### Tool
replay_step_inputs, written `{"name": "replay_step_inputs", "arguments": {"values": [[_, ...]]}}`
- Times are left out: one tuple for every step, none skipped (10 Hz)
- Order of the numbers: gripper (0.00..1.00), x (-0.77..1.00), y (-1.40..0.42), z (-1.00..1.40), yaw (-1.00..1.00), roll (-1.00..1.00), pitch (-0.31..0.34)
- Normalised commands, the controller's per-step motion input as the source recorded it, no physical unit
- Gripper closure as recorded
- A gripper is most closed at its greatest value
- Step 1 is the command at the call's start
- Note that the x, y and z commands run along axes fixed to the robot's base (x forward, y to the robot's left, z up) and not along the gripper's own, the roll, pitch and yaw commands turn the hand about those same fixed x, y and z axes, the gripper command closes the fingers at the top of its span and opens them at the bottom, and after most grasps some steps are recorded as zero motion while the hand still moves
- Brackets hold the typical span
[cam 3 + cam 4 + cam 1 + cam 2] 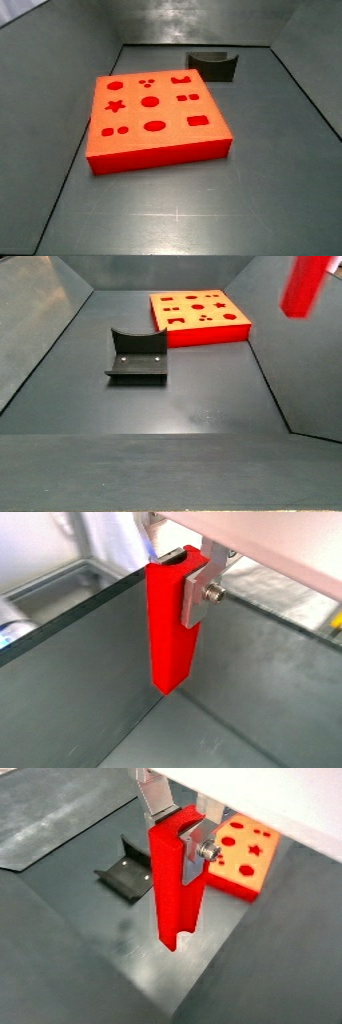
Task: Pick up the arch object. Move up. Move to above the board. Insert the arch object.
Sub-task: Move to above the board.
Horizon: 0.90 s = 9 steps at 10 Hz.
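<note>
Red and tall, the arch object (174,622) fills both wrist views, hanging upright with its lower end clear of the dark table (201,396). The gripper (185,592) has its fingers (198,856) clamped on the piece's upper part. Only one silver plate shows plainly; its partner is mostly hidden behind the piece. In a side view the arch object (307,286) is cut off by the frame, so the gripper cannot be seen there. The board (201,311) lies flat near the table's far edge, well apart from the piece. The fixture (136,356) stands apart from the board, nearer the table's middle.
</note>
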Motion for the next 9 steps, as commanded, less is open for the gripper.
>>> {"name": "replay_step_inputs", "arguments": {"values": [[1.0, 0.32, -1.0, 0.01, 0.2, -0.13, 0.168], [1.0, 0.33, -1.0, 0.01, 0.1, -0.08, 0.115], [1.0, 0.33, -1.0, 0.01, 0.06, -0.05, 0.101], [1.0, 0.34, -1.0, 0.01, 0.02, -0.02, 0.1], [1.0, 0.34, -1.0, 0.01, 0.02, -0.03, 0.097], [1.0, 0.35, -1.0, 0.01, 0.02, -0.02, 0.102], [1.0, 0.35, -1.0, 0.02, 0.01, -0.02, 0.103], [1.0, 0.36, -1.0, 0.02, 0.01, -0.01, 0.109], [1.0, 0.36, -1.0, 0.02, 0.01, -0.01, 0.111]]}}
